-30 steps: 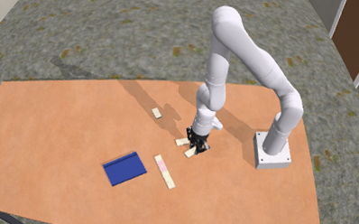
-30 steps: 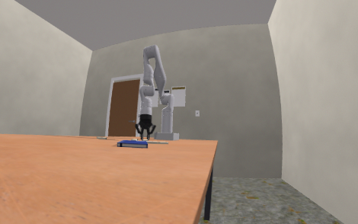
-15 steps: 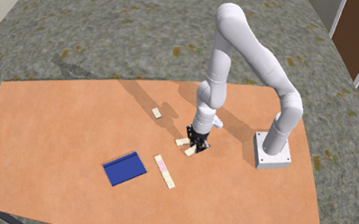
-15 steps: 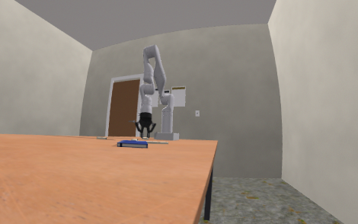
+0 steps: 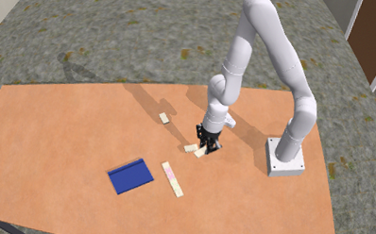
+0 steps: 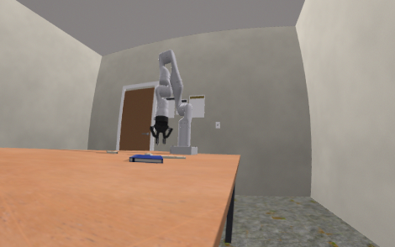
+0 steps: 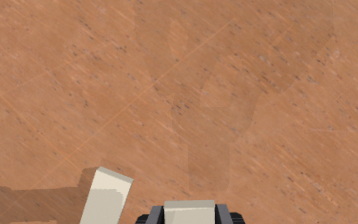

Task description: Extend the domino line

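My gripper (image 5: 207,147) is shut on a cream face-down domino (image 5: 199,152) and holds it tilted a little above the table. In the wrist view this held domino (image 7: 190,212) sits between the fingers at the bottom edge. A second cream domino (image 5: 191,148) lies on the table right beside it, to the left; it also shows in the wrist view (image 7: 106,195). A third cream domino (image 5: 164,118) lies farther back to the left. The line of face-up dominoes (image 5: 172,179) lies in front, running diagonally. In the exterior view the gripper (image 6: 161,136) hangs above the table.
A blue book (image 5: 130,175) lies flat to the left of the line; it also shows in the exterior view (image 6: 146,159). The arm's white base (image 5: 285,161) stands at the right of the table.
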You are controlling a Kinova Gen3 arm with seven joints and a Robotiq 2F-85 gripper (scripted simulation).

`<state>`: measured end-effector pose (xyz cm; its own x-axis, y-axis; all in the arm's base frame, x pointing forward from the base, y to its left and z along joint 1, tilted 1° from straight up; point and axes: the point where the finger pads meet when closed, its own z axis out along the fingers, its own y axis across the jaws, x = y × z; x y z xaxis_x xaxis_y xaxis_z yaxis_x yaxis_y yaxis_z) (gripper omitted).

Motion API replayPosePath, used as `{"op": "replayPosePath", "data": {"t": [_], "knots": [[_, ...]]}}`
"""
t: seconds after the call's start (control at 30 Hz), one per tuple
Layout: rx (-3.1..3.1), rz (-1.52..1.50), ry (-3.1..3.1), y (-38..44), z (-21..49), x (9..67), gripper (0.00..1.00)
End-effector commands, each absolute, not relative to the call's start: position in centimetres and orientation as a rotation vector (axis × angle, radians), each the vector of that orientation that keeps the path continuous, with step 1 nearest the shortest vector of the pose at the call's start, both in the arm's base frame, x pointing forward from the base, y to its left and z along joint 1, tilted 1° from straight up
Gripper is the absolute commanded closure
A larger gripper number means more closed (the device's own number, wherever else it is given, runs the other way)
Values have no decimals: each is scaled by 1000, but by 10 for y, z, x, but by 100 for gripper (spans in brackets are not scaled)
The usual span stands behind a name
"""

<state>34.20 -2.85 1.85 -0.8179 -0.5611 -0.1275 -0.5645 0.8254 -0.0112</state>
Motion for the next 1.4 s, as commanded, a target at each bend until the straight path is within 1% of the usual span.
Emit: {"op": "replayPosePath", "data": {"t": [0.0, 0.43, 1.07, 1.2, 1.37], "knots": [[-892, 52, 2884, -29, 32, 343, 69], [-892, 52, 2884, -28, 76, 343, 69], [-892, 51, 2885, -37, 81, 343, 69], [-893, 49, 2887, -63, 81, 340, 69], [-895, 48, 2891, -113, 82, 330, 69]]}}
